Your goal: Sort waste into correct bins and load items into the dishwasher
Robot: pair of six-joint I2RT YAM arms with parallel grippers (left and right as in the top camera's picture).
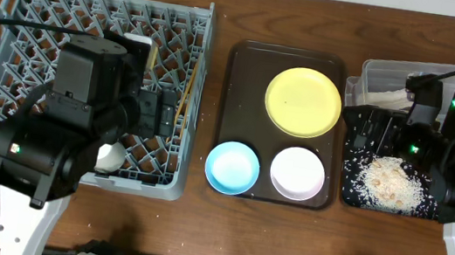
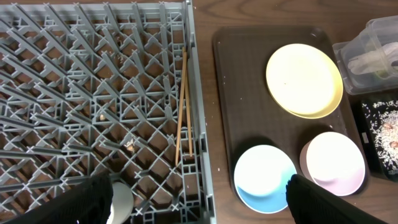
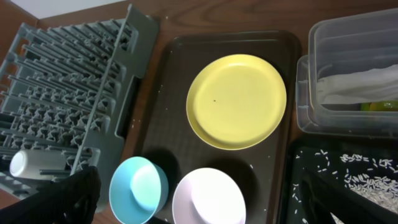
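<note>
Three dishes not yet loaded: yellow plate (image 1: pixel 303 101), blue bowl (image 1: pixel 232 167) and white bowl (image 1: pixel 297 173), all seated on the brown serving tray (image 1: pixel 243 77) between dish rack (image 1: pixel 9 46) and bins. Chopsticks (image 2: pixel 181 106) are laid in the rack along its right wall. Napkin (image 3: pixel 354 87) and wrapper (image 3: pixel 379 106) are seen in the clear tub (image 3: pixel 305 81); rice crumbs (image 1: pixel 392 183) are piled in the black tray (image 1: pixel 350 183).

Left gripper (image 2: pixel 199 199) is held wide open over the rack's right edge, nothing gripped. Right gripper (image 3: pixel 186 199) is likewise spread, empty, near the bins.

Risks:
- Plate lies flat with a low rim, so a pinch may slip and the plate be shoved into the tray wall.
- Bowls sit just beside each other; the neighbour could be knocked by an outer finger.
- Chopsticks could be dislodged through the lattice if a dish is dropped on them.
- Rice may be scattered onto the desk if the black tray is clipped by the right arm.
</note>
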